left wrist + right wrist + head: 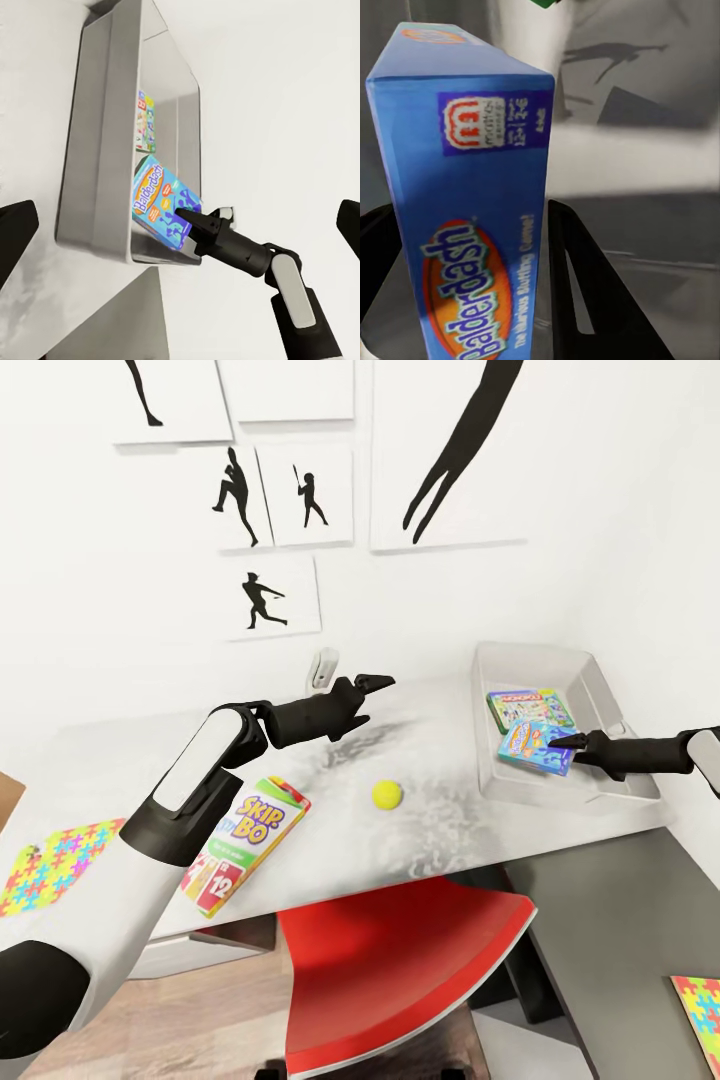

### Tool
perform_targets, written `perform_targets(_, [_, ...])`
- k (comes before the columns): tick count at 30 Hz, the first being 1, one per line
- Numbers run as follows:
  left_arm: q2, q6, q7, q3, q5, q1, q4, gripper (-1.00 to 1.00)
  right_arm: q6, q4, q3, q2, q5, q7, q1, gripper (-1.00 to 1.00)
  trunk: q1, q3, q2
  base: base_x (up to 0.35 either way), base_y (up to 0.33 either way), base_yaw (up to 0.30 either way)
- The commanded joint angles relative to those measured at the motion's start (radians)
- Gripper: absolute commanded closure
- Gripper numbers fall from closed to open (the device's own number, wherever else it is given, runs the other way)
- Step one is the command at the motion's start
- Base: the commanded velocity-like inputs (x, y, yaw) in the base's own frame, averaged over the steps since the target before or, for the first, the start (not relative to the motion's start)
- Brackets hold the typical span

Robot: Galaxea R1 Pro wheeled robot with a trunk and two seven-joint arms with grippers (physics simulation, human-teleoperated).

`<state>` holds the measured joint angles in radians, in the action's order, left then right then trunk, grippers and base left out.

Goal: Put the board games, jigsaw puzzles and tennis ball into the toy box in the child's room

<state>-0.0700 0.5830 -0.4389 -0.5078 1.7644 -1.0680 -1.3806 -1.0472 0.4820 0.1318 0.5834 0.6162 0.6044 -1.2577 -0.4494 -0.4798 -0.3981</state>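
Note:
The grey toy box (600,680) stands at the table's (120,760) right end. A green-edged board game (530,708) lies flat in it. My right gripper (572,741) is shut on the smaller blue board game (532,746), holding it tilted inside the toy box (97,150); the box (472,225) sits between the fingers (585,300). My left gripper (380,682) hovers open over the table's middle, its fingers (15,232) far apart. The SKIP-BO game (245,845) and the tennis ball (387,794) rest on the table. One jigsaw puzzle (55,865) lies far left, another (700,1010) on the lower dark wing.
A red chair (400,970) is pushed under the table's front edge. A small white object (323,668) stands by the wall behind my left gripper. Athlete silhouette prints (265,600) hang on the white wall. The dark wing (600,920) adjoins below the toy box.

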Motion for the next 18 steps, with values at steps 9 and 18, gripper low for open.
perform_targets(9, [0.0,-0.002,-0.01,-0.001,0.011,-0.001,0.0,-1.0,0.0,0.0,0.005,0.001,-0.006,0.011,-0.001,1.0,-0.001,-0.003,-0.002,0.0,0.0,0.0])
perform_targets(18, [0.002,-0.002,-0.011,-0.001,0.011,-0.002,0.0,-1.0,0.0,0.0,0.005,0.001,-0.006,0.011,-0.001,1.0,-0.001,-0.006,-0.002,0.0,0.0,0.0])
